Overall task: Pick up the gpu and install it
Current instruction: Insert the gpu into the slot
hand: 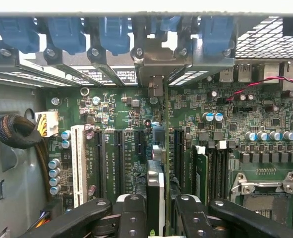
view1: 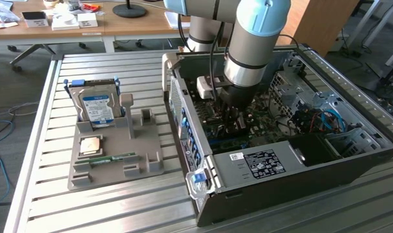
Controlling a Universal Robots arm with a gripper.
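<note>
- Dark, edge-on and thin, the gpu (hand: 155,191) stands between the two black fingers of the gripper (hand: 155,218) in the wrist view, its silver bracket (hand: 155,74) reaching up to the rear slot openings under the blue latches (hand: 114,32).
- Gripper state: clamped on the gpu, one finger pressed to each flat face of the card.
- Position of the card: inside the open computer case (view1: 183,104), directly beneath the gripper and above the green motherboard (hand: 265,114), among the black expansion slots (hand: 119,156).
- Key relation: the card's long axis runs along the slots, from the gripper towards the case's back wall, so the card lies parallel to the slot it hangs over.
- Whether its lower edge is seated in a slot or only hovering above it I cannot tell; the card's own body hides the contact line.
- In the exterior view the arm (view1: 252,43) reaches straight down into the case, while the grey parts tray (view1: 115,160) with the hard drive (view1: 98,108) and memory stick (view1: 112,158) sits well apart at that view's left.
</note>
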